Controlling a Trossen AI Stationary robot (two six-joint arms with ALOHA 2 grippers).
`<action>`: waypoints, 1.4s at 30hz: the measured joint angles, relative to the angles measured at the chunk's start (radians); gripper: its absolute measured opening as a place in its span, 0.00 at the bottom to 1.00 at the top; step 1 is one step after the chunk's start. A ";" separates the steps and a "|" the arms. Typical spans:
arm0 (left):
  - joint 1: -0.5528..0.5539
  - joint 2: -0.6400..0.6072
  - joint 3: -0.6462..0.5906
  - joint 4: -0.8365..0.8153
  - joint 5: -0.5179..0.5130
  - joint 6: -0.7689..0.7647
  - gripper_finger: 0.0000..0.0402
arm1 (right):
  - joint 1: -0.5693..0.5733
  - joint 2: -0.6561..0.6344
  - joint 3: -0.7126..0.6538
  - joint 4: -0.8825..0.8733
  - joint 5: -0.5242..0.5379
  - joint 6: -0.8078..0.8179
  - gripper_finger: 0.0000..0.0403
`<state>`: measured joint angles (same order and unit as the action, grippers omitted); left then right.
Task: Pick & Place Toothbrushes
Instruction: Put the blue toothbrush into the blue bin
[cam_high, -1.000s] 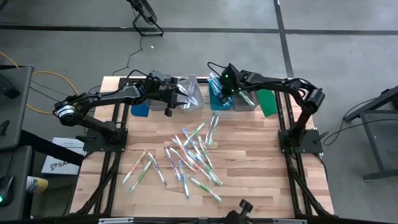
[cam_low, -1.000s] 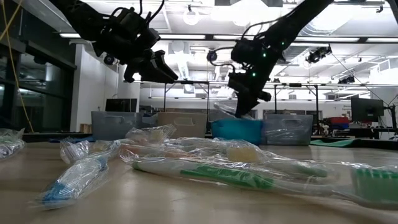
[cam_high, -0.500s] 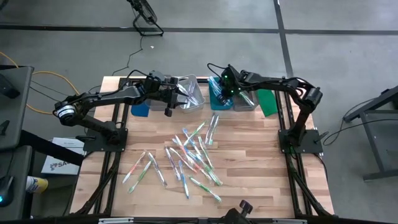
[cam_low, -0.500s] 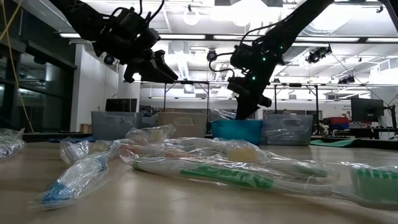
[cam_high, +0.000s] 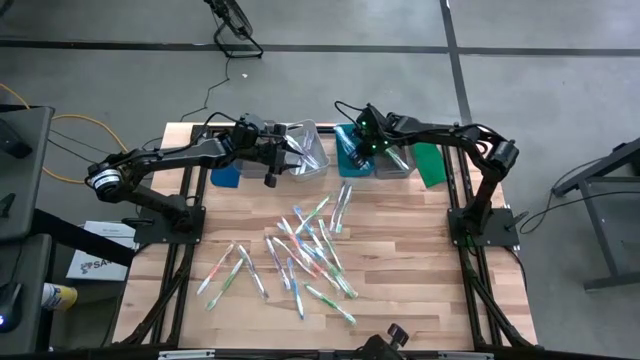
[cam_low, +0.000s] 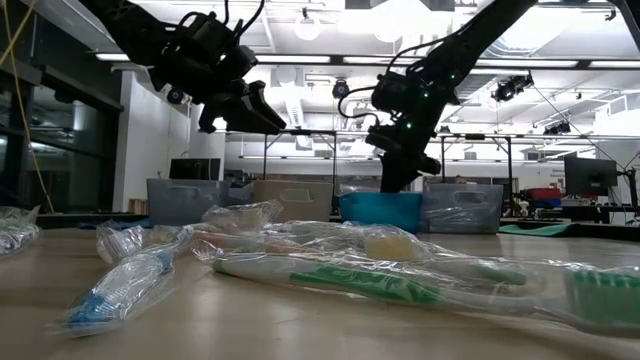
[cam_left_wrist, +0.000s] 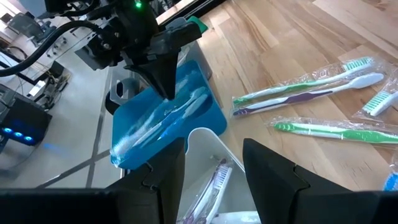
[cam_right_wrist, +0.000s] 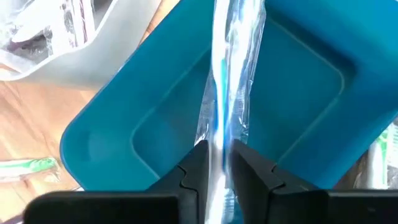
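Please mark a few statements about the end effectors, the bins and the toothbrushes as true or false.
1. The right end effector is above the teal bin. True.
2. A wrapped toothbrush sits between the right end effector's fingers. True.
3. The left end effector holds a toothbrush. False: its fingers stand apart with nothing between them, above the clear bin.
4. The table has no toothbrushes left on it. False: many loose toothbrushes lie scattered at its middle.
5. The teal bin stands between the clear bin and a grey bin. True.
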<state>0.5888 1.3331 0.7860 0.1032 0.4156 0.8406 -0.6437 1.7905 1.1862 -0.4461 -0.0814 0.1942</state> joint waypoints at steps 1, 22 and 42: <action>0.000 0.000 0.000 0.000 0.000 0.000 0.39 | 0.000 0.000 0.000 0.000 0.000 0.008 0.16; 0.000 0.000 0.000 0.002 0.000 0.000 0.39 | 0.002 -0.001 0.066 0.163 0.003 -0.067 0.08; 0.000 0.000 0.000 0.003 0.000 0.000 0.39 | -0.070 0.137 0.065 0.400 -0.074 0.022 0.01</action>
<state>0.5888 1.3331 0.7856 0.1062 0.4152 0.8404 -0.7136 1.9278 1.2514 -0.0463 -0.1558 0.2164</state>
